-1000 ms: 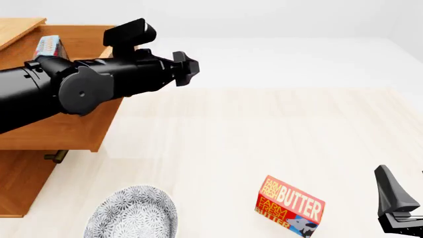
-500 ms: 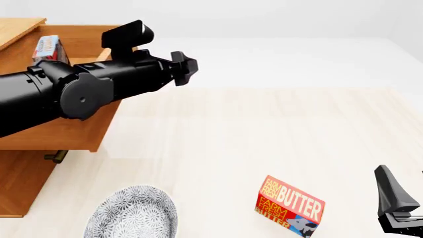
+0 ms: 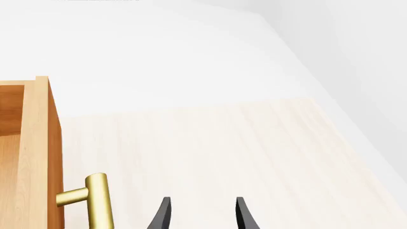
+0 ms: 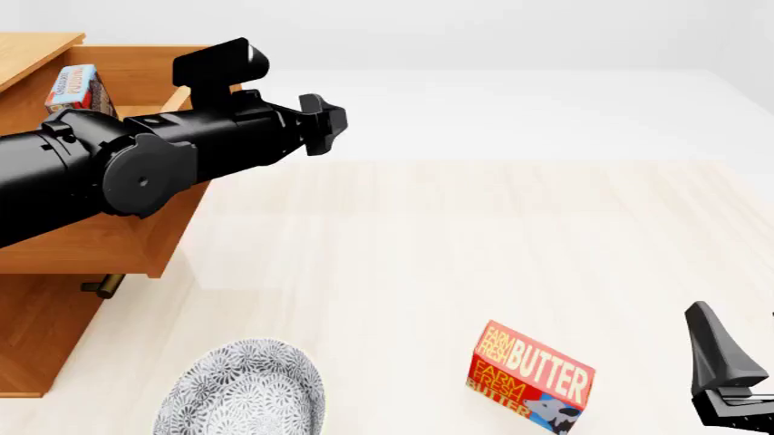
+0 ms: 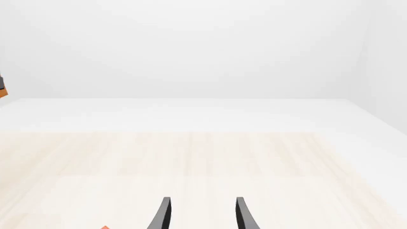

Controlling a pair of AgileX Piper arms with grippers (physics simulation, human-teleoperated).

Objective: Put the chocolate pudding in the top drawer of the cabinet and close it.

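Chocolate pudding (image 4: 72,89) is seen standing inside the top drawer (image 4: 103,237), which has been pushed slightly inward (closing underway). Beside its handle (image 3: 98,202), the left pincer (image 3: 200,214) is held apart, empty.

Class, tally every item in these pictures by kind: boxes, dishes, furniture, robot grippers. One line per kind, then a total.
Boxes: 2, chocolate pudding and butter box
Dishes: 1, patterned plate
Furniture: 1, cabinet
Grippers: 2, left gripper and right gripper
Total: 6
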